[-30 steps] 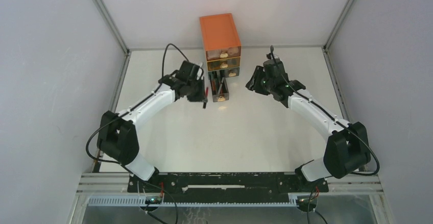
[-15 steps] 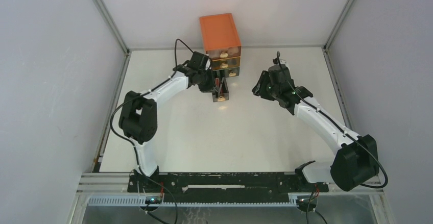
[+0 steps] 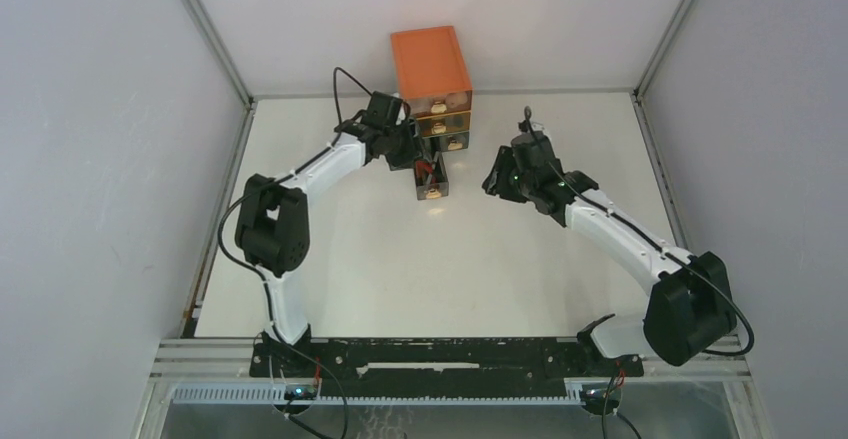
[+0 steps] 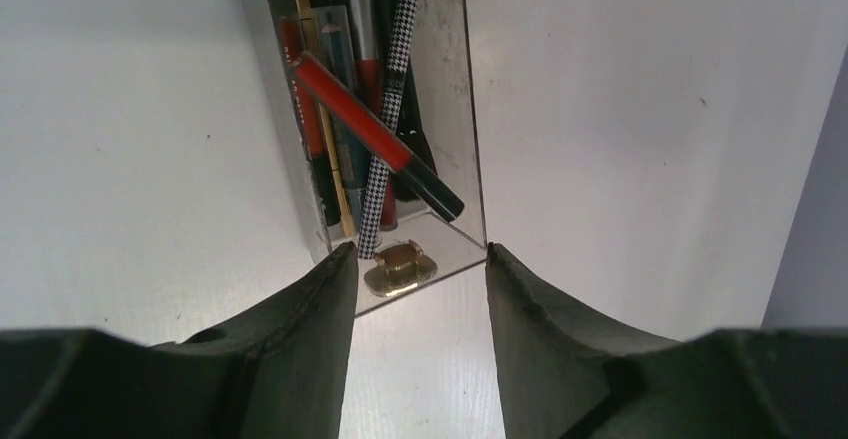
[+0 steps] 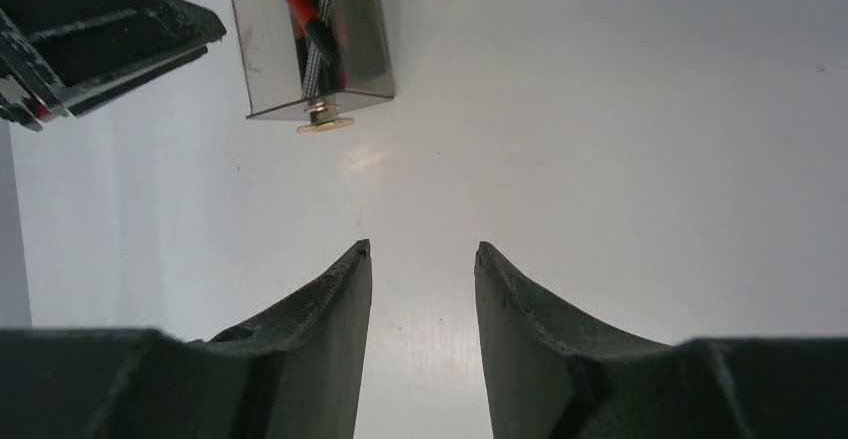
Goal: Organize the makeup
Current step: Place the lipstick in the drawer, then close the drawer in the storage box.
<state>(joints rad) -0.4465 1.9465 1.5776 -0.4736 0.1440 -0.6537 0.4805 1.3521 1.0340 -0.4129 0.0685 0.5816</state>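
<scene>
The left hand is being held open and empty up at the left side of the pulled-out drawer, back from its gold knob. Inside the drawer the makeup is being stored, with a red pencil lying slantwise across a checked tube. The right hand is being held open, empty, over the surface, off to the drawer's right.
</scene>
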